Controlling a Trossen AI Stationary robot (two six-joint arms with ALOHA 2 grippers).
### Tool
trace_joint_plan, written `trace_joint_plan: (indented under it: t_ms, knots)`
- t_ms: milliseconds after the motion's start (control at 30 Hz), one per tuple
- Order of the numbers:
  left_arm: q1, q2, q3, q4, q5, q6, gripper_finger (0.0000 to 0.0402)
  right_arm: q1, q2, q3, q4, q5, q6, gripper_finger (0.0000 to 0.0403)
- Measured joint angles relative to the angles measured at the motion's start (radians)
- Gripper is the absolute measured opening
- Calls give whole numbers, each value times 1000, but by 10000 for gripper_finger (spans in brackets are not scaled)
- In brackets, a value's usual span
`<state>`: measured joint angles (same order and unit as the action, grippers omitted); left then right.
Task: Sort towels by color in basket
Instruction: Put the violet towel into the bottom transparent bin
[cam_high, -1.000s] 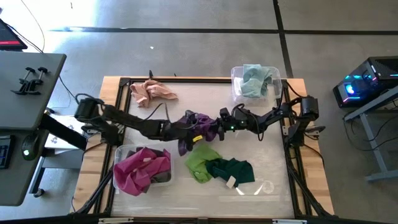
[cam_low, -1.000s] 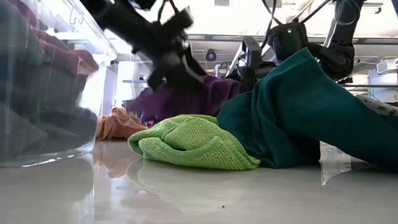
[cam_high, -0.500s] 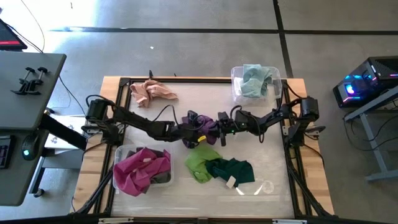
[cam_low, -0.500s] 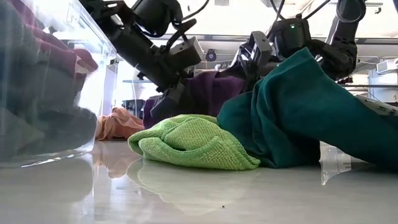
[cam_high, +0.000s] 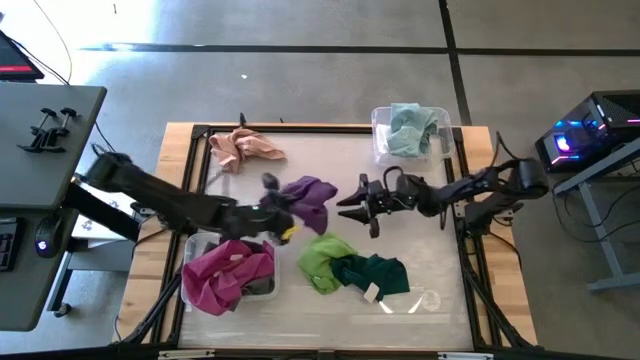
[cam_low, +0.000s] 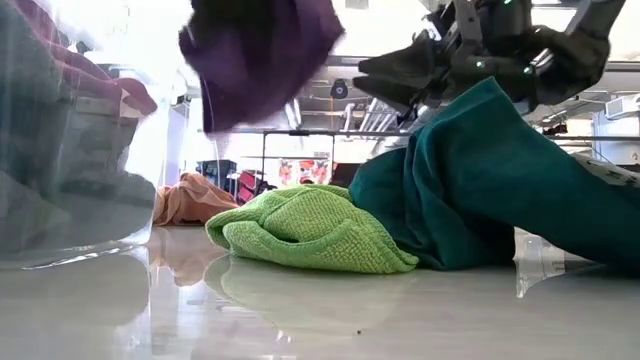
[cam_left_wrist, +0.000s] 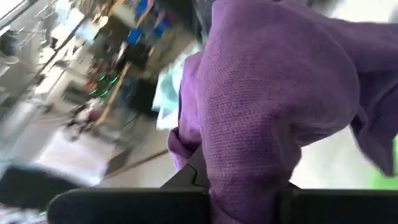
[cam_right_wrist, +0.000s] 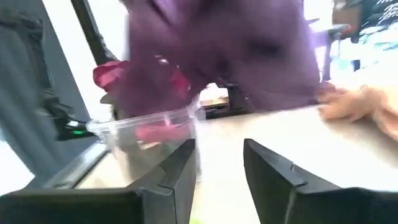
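Observation:
A purple towel hangs in the air over the table's middle, with my left gripper shut on it. In the low view the purple towel is well above the table. My right gripper stands open just right of it, empty, its fingers pointing toward the towel. A lime green towel and a dark green towel lie bunched together on the near middle of the table. A peach-pink towel lies at the far left. My left gripper holds the purple towel by a bunched part at its left end. The cloth drapes over the fingers and hides the place of contact. The arm comes at it roughly level from the table's left. The towel hangs slack below and beside the gripper, lifted clear.
A clear bin at the near left holds magenta towels. Another clear bin at the far right holds a pale teal towel. A black frame runs along the table's edges.
My left gripper has shut on the purple towel and carried it up and toward the table's left, lifting it clear. My right gripper has opened, let go of the towel and risen a little.

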<state>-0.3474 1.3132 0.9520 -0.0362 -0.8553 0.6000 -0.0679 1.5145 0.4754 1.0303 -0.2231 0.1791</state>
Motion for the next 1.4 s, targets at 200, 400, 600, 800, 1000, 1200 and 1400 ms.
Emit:
trace_joint_plan:
  t_ms: [200, 400, 600, 800, 1000, 1200, 1400]
  knots:
    - [-134, -107, 301, -464, 275, -384, 2, 64, -38, -28, -21, 90, -32, 129]
    - [-239, -100, 583, -902, 516, -862, 1, 97, -37, -28, -57, 185, -68, 129]
    - [-352, -104, 580, -1271, 490, -1410, 1, 102, -37, -28, -55, 197, -75, 129]
    - [-393, -102, 308, -1165, 566, -1617, 1, 102, -37, -28, -55, 197, -75, 129]
    - [-384, -98, 2, -759, 677, -1638, 1, 102, -37, -28, -55, 197, -75, 129]
    - [-384, -99, -183, -608, 712, -1698, 19, 102, -37, -28, -54, 197, -71, 129]
    - [-383, -102, -203, -648, 740, -1725, 79, 102, -37, -28, -55, 197, -59, 129]
